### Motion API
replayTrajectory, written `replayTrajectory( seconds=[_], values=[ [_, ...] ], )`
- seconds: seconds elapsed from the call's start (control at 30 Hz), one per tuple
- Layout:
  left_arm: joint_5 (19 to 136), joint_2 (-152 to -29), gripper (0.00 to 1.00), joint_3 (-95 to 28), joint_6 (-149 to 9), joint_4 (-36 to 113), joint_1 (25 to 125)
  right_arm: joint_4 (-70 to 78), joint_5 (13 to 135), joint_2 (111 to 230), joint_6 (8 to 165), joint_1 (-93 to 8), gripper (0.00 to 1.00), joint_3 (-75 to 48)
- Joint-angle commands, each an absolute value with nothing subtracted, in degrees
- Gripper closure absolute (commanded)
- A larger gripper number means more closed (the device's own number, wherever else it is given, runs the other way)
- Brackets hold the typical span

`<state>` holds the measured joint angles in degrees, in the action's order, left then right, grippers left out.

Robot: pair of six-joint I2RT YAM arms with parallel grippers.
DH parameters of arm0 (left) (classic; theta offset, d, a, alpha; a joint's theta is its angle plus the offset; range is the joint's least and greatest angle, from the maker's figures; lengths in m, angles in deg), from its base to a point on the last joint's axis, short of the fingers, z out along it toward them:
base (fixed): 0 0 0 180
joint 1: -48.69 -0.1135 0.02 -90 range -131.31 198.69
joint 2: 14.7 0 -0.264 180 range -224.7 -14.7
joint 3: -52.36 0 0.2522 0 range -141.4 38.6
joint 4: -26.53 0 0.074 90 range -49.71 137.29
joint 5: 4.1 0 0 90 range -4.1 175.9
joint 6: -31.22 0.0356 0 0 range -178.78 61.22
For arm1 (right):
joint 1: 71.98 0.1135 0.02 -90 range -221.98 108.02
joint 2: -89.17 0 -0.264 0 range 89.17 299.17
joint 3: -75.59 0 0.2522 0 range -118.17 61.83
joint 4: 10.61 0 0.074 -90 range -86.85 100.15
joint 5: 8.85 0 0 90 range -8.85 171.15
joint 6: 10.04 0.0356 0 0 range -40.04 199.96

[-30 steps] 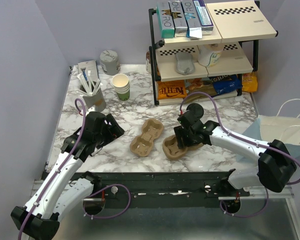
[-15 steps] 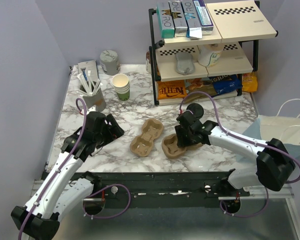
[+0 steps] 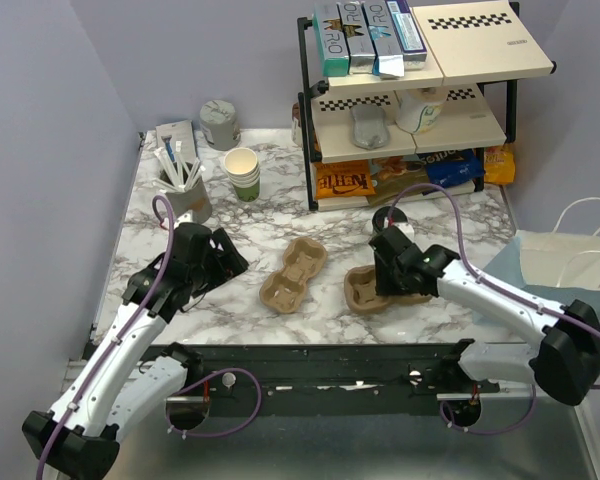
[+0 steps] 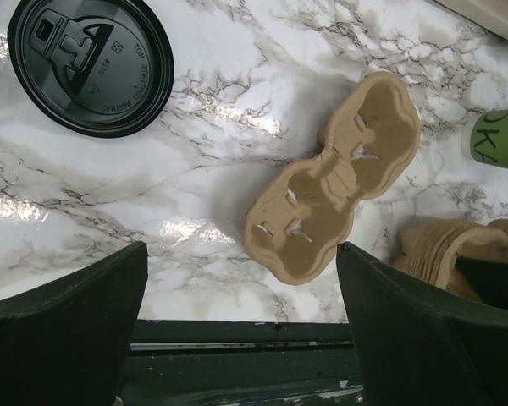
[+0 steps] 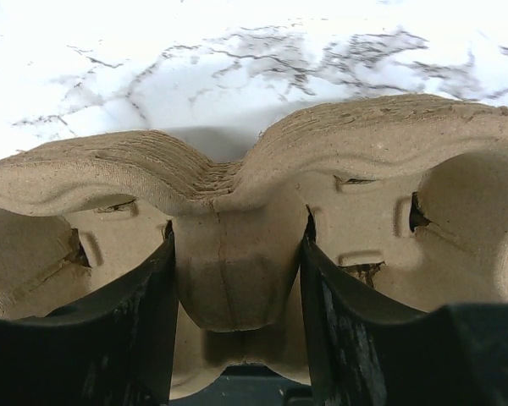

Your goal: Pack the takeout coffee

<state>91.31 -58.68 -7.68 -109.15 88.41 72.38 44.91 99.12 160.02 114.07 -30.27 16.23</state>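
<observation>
While right claw (image 5: 237, 254) clamps the pulp carrier stack (image 5: 237, 178) by its middle post, left claw (image 4: 241, 254) hangs spread, empty | takeout coffee (image 3: 393, 218) at right claw's 12 o'clock, nearby, cup mostly hidden beneath its lid | marble tabletop (image 3: 270, 200), lilac walls (image 3: 90, 80)

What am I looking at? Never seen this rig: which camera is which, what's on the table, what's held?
Two robot arms are bolted at the near edge of a marble table. The wide picture comes from a fixed camera above and behind them. Each close-up comes from a camera on one wrist.

The left gripper is open and empty. Its camera sees a single pulp cup carrier and a loose black lid.

The right gripper has a finger on each side of the middle rib of a stack of carriers, apparently pinching it. The takeout coffee sits beside that stack. Farther back are lidless cups and a shelf rack.
</observation>
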Motion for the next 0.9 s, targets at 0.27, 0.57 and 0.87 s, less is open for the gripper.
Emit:
replayTrajectory(
  seconds=[0.27,0.57,0.87],
  values=[
    [91.6,-60.6,0.01,-10.3,-107.4,86.9,71.9,50.0,104.3,148.2,102.2,-37.2,0.68,-1.2],
    [90.8,-61.6,0.01,-11.3,-106.9,86.0,71.7,36.3,92.7,156.8,88.3,-61.2,0.70,-7.1],
    [89.9,-62.0,0.01,-11.7,-106.8,84.6,71.5,34.0,86.6,168.8,86.8,-75.3,0.71,-11.3]
  ],
)
